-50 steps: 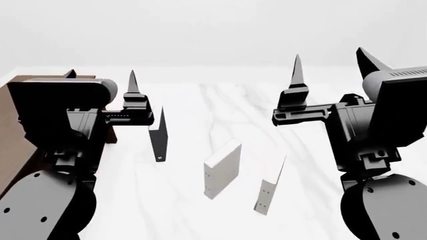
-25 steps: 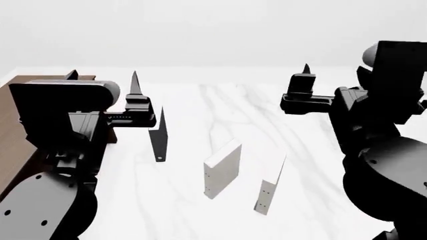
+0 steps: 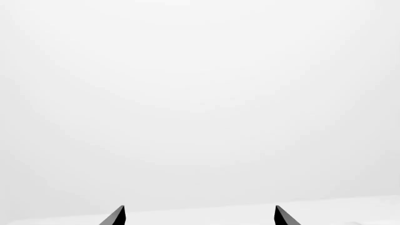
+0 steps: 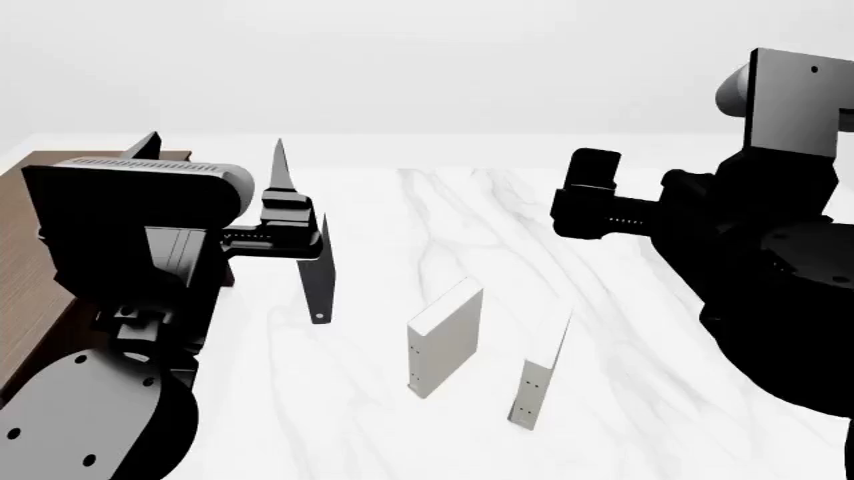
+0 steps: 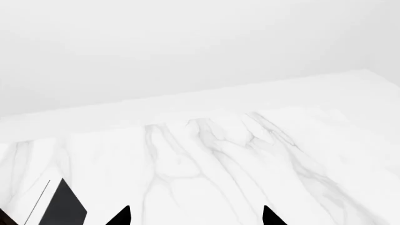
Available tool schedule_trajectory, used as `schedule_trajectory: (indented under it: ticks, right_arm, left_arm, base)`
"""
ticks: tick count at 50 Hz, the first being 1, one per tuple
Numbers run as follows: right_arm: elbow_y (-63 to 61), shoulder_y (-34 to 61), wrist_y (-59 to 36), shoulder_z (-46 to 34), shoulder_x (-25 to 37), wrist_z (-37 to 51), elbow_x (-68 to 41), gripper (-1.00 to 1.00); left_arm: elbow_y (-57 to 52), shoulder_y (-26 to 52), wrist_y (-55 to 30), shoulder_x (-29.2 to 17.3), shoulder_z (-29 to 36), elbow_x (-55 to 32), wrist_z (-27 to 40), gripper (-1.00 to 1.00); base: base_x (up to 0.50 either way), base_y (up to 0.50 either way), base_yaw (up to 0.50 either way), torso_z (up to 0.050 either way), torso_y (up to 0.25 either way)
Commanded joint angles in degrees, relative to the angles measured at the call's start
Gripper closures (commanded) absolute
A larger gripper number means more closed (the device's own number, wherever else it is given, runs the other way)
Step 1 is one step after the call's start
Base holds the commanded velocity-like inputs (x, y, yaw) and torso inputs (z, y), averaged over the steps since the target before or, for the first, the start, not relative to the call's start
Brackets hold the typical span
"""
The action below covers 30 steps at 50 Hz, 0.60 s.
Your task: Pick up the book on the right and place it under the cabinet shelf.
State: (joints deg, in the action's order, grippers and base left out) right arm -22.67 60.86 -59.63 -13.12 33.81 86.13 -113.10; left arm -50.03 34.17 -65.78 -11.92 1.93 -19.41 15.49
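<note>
The book on the right (image 4: 539,376) is slim and off-white and stands upright on the white marble table (image 4: 627,400), nearest me. The cabinet shelf (image 4: 24,270) is dark brown and sits at the far left, mostly behind my left arm. My right gripper (image 4: 617,192) hangs high above the table; the right wrist view shows its tips (image 5: 194,216) spread and empty. My left gripper (image 4: 227,165) points upward beside the cabinet; the left wrist view shows it (image 3: 198,216) open and empty, facing blank background.
A thicker pale book (image 4: 443,338) stands just left of the slim one. A black book (image 4: 318,278) stands upright further left, close to my left gripper; it also shows in the right wrist view (image 5: 62,208).
My right arm has lifted and turned its gripper from pointing up to pointing forward over the table. My left gripper shifted slightly right. The books have not moved.
</note>
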Motion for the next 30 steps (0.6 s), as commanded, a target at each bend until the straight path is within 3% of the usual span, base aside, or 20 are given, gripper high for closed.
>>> schedule_trajectory:
  ticks: [1, 30]
  right_arm:
    - [0.8, 1.6, 12.5, -9.9, 5.9, 3.1, -7.7, -1.0]
    - [0.4, -4.5, 17.3, -13.0, 6.5, -2.1, -2.1, -1.0]
  left_arm:
    - [0.4, -0.2, 0.7, -0.4, 0.8, -0.2, 0.3, -1.0]
    - [0.0, 1.2, -0.9, -1.0, 1.2, -1.7, 1.3, -1.0]
  base:
    - [0.0, 0.0, 0.0, 0.0, 0.0]
    - [0.0, 0.0, 0.0, 0.0, 0.0]
